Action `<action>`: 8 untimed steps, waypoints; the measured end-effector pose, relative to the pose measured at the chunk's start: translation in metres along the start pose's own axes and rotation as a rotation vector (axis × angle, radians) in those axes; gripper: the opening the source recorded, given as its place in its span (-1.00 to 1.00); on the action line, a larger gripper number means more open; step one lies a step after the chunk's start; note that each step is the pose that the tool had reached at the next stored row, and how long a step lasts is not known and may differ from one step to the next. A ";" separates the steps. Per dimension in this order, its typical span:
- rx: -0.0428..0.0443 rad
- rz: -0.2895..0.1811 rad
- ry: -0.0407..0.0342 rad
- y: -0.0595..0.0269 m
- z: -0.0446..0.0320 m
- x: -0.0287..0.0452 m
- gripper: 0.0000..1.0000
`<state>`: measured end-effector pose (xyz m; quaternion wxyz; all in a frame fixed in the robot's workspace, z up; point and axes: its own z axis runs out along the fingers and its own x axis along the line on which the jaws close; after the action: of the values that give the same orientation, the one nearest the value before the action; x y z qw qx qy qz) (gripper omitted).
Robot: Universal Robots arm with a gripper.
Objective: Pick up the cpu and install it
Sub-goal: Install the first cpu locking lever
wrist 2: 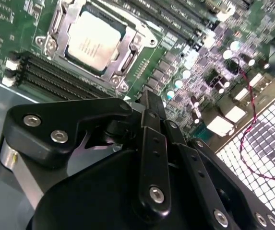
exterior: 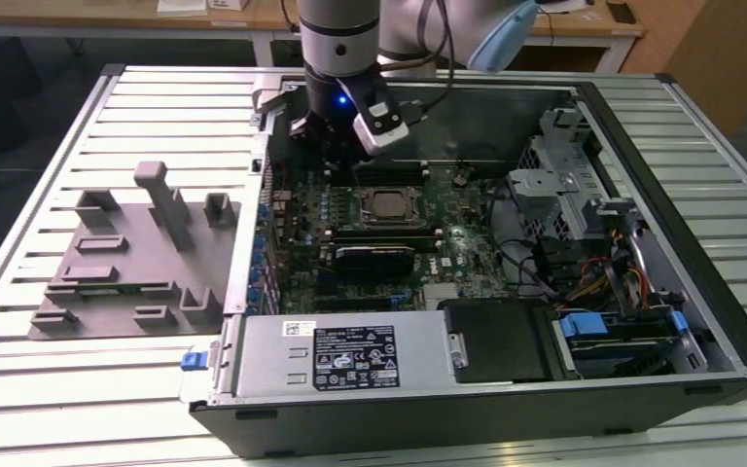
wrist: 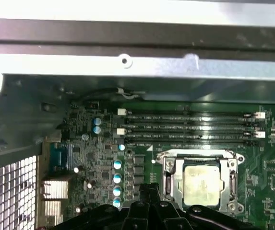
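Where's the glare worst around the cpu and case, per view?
First wrist view: the cpu lid washes out to pale yellow, and the case rim above it glares bright. Second wrist view: the lid glares white over much of its face, and the rear grille is blown out white. Exterior view: soft, even light with no hard shadows, and the cpu sits dim in the case.

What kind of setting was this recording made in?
Likely a robotics lab bench set up for PC assembly: an open computer case lies on a slatted metal table, with a grey fixture plate beside it and wooden desks behind.
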<state>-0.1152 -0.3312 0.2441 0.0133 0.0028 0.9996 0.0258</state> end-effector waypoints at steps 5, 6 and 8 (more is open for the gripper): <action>-0.0212 0.001 0.0001 0.0000 -0.0001 0.0037 -0.79; -0.0246 0.001 0.0001 0.0000 -0.0001 0.0044 -0.79; -0.0322 0.001 0.0001 0.0000 -0.0001 0.0059 -0.79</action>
<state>-0.1211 -0.3312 0.2441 0.0132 0.0029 0.9990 0.0419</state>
